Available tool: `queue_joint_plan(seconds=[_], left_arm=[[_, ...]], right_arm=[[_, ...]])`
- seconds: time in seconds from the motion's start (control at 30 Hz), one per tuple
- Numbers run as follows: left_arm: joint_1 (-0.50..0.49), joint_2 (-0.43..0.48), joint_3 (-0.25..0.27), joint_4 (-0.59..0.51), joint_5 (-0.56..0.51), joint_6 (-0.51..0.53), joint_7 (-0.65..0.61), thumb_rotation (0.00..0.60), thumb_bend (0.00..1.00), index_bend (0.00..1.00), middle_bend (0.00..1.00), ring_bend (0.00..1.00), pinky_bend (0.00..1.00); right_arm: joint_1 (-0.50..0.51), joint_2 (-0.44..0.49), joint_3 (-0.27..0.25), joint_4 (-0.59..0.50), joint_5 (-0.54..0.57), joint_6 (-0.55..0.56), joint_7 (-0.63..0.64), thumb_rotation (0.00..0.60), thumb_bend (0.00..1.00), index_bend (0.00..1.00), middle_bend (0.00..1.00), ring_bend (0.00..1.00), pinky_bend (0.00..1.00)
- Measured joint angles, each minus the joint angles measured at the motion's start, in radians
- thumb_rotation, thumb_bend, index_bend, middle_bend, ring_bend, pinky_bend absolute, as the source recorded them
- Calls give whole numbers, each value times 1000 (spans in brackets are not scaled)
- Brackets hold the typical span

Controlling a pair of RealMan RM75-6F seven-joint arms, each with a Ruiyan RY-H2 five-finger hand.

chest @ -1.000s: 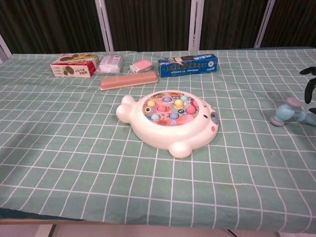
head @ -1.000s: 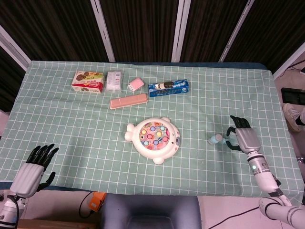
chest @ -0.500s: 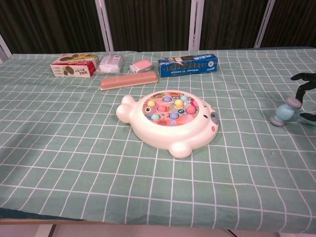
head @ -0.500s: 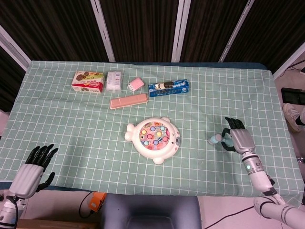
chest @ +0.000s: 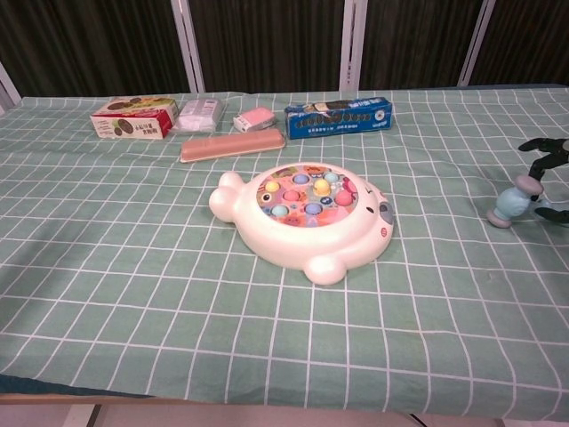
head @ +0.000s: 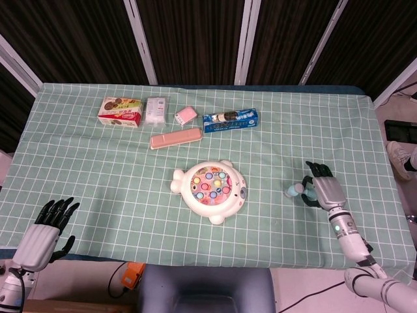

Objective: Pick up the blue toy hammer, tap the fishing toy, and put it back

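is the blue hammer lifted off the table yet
No, the blue hammer lies on the tablecloth, with the right robot hand around its handle.

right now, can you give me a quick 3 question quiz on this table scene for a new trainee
1. True or false: the blue toy hammer lies on the fishing toy's left.
2. Multiple choice: which robot hand is at the hammer? A) left robot hand B) right robot hand C) neither
3. Fill in: the long flat bar behind the fishing toy is coloured ____.

Key
1. False. It lies on the green checked cloth to the toy's right.
2. B. Its fingers reach around the hammer's handle end, with the head sticking out toward the toy; whether the hold has closed cannot be told. The left robot hand rests open at the near left corner.
3. Pink.
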Motion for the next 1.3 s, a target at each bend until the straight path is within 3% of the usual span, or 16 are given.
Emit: queue_joint_plan(seconds=[0.47,0.77,0.87,1.07,1.3], left_arm=[[1,1,1,0,1,0,-2,600,417,0,0,0,54],[0,1,1,-1,-1,-2,-1,600,418,0,0,0,54],[0,1,1,-1,0,-1,-2,600,418,0,0,0,54],[1,1,1,0,1,0,-2,600,418,0,0,0,54],[1,1,1,0,2,1,-3,600,418,0,0,0,54]], right_arm=[[4,-1,-2,-3,9,-6,-7,600,513,642,172,62,116],[7,-8,-1,2,18,-10,-19,600,519,696,233,112,173],[7,-11,0,4,24,-10,-25,600,521,714,289,192,220],[7,-12,0,3,32,-12,-41,600,529,744,467,435,441],[8,-17,1,4,46,-14,-69,600,538,790,531,519,519]])
